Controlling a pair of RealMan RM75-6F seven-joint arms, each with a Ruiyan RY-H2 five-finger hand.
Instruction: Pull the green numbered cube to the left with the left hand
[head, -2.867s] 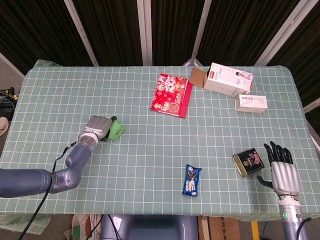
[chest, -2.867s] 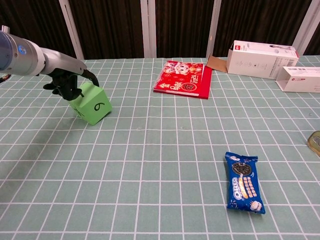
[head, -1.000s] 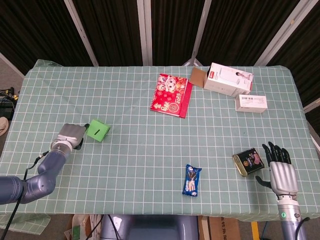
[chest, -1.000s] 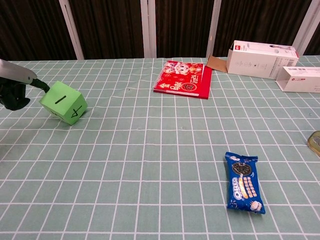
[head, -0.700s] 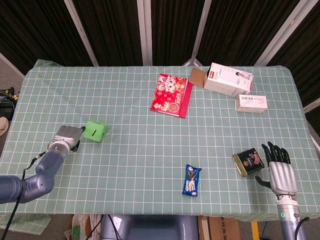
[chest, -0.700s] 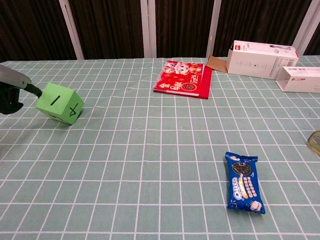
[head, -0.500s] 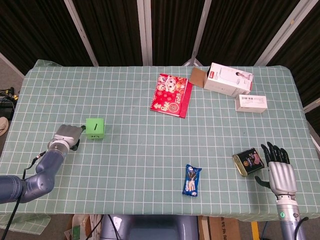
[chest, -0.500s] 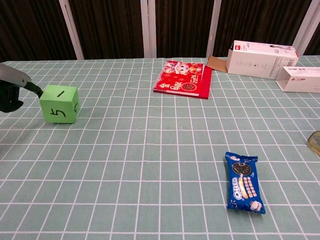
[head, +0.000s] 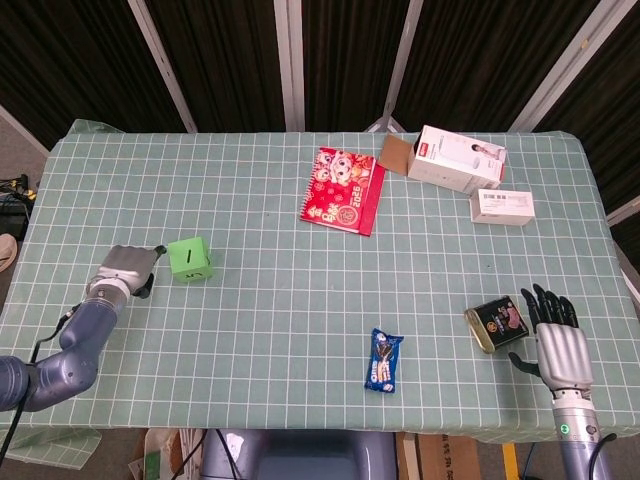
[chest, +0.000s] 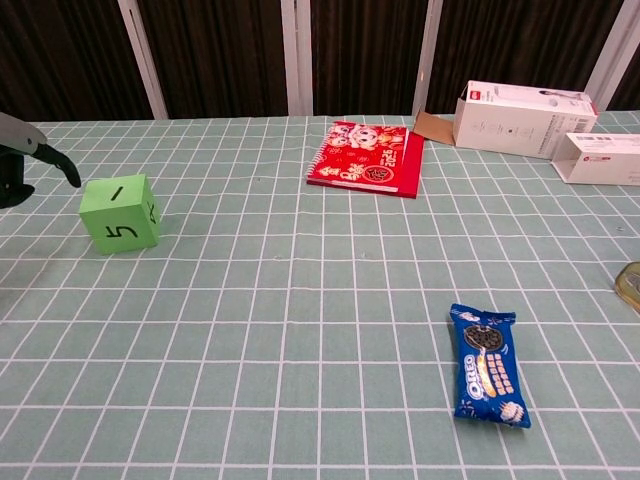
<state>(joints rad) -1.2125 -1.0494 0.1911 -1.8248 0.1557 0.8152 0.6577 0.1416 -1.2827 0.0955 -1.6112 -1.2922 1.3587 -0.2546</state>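
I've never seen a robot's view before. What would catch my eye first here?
Probably the bright green numbered cube at the table's left, with the robot's left hand just beside it, not touching. Next, the red booklet near the middle back, and the blue cookie pack toward the front.

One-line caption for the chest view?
Green numbered cube sits flat at table's far left, left hand just clear of it.
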